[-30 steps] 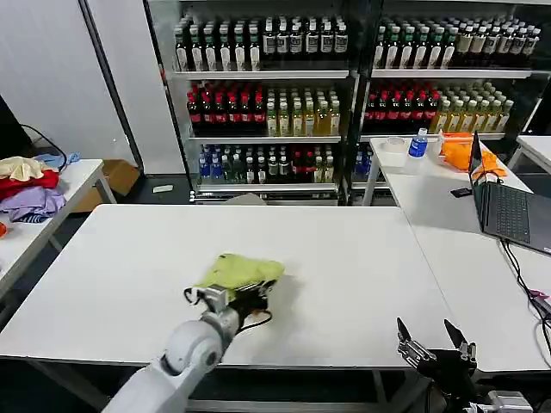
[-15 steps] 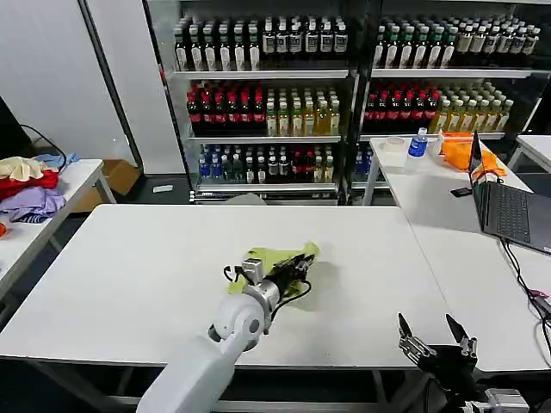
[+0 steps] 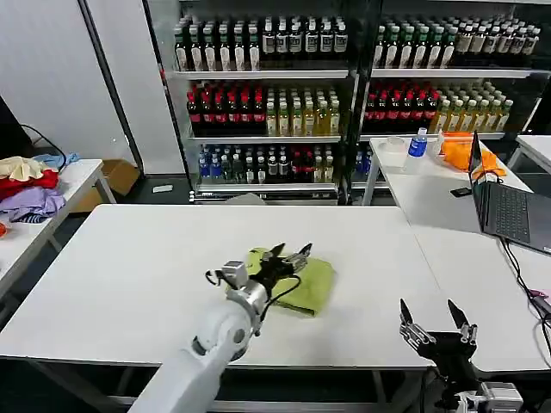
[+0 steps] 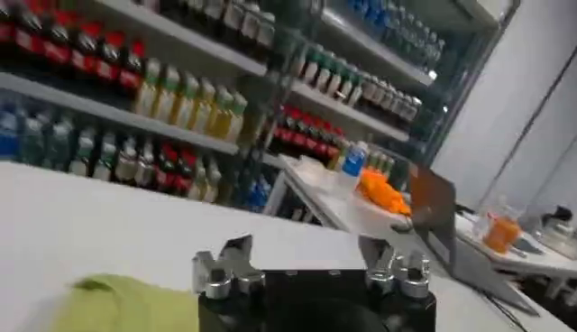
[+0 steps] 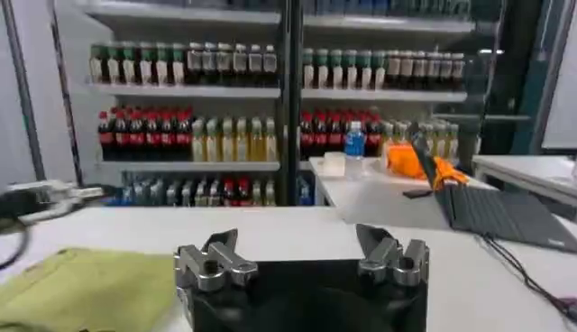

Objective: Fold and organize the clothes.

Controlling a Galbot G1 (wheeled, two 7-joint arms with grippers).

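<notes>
The clothes are one lime T-shirt [image 3: 308, 286], lying as a folded bundle on the white table [image 3: 129, 258], a little right of centre. My left gripper [image 3: 288, 255] hovers open over the shirt's left part with nothing between its fingers. From the left wrist, the open gripper [image 4: 311, 266] has a lime corner of the shirt [image 4: 126, 307] just beside it. My right gripper [image 3: 435, 320] stands open and empty off the table's front right corner. From the right wrist, that gripper [image 5: 302, 257] looks across at the shirt [image 5: 81, 289] and the left gripper [image 5: 45, 194].
A side table on the left holds a red, purple and cream clothes pile [image 3: 26, 185]. On the right-hand table are a laptop [image 3: 508, 211], an orange cloth [image 3: 461, 151] and a bottle [image 3: 418, 142]. Shelves of bottles [image 3: 267, 112] stand behind.
My left gripper carried the shirt's edge over to the right and let go; it is now open above the shirt, which lies farther right. The right arm barely moved.
</notes>
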